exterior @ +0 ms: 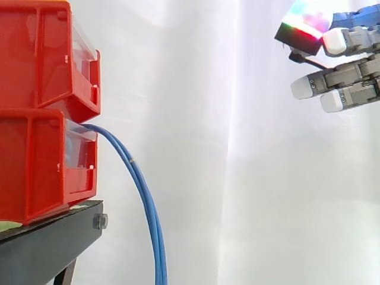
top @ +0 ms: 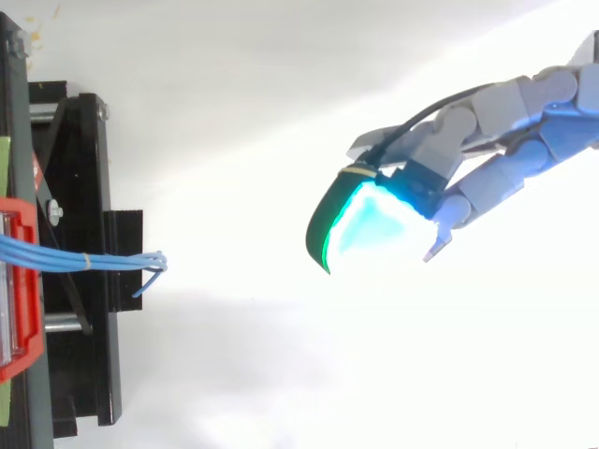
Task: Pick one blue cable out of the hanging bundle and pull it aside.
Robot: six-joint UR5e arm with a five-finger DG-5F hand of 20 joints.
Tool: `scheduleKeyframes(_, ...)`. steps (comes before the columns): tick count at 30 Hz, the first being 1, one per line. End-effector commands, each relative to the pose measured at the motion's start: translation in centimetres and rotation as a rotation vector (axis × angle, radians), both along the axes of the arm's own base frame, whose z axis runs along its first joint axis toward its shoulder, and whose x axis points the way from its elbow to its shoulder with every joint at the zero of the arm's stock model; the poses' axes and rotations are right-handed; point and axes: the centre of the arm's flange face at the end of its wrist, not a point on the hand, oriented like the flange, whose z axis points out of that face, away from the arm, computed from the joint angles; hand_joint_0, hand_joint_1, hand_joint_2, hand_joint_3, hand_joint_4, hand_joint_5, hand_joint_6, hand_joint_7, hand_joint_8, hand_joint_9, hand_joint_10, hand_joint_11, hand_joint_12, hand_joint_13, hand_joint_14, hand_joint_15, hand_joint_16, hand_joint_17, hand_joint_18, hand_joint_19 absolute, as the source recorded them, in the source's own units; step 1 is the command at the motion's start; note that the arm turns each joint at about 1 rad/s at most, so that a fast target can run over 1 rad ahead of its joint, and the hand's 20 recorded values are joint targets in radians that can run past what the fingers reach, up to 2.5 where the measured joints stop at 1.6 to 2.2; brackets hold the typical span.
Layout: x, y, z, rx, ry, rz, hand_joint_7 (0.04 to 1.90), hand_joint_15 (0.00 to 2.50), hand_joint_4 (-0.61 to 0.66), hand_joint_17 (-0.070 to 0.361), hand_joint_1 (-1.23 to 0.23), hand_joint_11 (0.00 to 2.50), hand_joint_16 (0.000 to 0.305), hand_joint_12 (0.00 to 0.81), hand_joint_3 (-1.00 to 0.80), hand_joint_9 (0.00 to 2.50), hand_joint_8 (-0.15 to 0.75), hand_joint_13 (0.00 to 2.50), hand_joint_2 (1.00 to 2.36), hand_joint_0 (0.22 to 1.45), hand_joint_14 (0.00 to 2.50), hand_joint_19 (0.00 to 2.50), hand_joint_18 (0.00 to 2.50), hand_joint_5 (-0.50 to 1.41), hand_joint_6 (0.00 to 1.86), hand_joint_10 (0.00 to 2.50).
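Blue cables (exterior: 148, 202) hang well apart from the empty, straight-fingered hand (exterior: 347, 74), which should come in level and pinch just the outermost strand.

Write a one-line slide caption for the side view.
Open robot hand, fingers straight, hovers right of the thin blue cable bundle drooping from the lower red plastic bin.

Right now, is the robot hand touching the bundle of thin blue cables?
No, the robot hand is far from the thin blue cables, with bare white curtain between them.
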Motion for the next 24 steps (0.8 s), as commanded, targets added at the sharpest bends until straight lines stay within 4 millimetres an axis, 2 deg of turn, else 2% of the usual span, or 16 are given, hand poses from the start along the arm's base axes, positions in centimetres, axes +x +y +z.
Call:
scheduleKeyframes(1, 0.0, -0.1, 0.0, 0.000, -0.002, -0.007, 0.76, 0.00, 0.18, 0.119, -0.44, 0.16, 0.053, 0.321, -0.48, 0.47, 0.229, 0.18, 1.00, 0.48, 0.00, 0.21, 0.12, -0.23, 0.50, 0.01)
scheduleKeyframes(13, 0.2, 0.0, 0.1, -0.022, -0.012, -0.037, 0.77, 0.00, 0.18, 0.119, -0.46, 0.17, 0.053, 0.320, -0.48, 0.48, 0.230, 0.19, 1.00, 0.48, 0.00, 0.21, 0.14, -0.22, 0.50, 0.01)
scheduleKeyframes(19, 0.8, 0.0, -1.9, -0.036, 0.023, -0.055, 0.77, 0.00, 0.19, 0.118, -0.47, 0.17, 0.052, 0.320, -0.48, 0.48, 0.231, 0.20, 1.00, 0.48, 0.00, 0.21, 0.15, -0.22, 0.50, 0.01)
scheduleKeyframes(24, 1.3, 0.0, -2.2, -0.030, 0.009, -0.055, 0.77, 0.00, 0.19, 0.118, -0.47, 0.17, 0.052, 0.321, -0.48, 0.49, 0.233, 0.21, 1.00, 0.48, 0.00, 0.22, 0.16, -0.22, 0.50, 0.01)
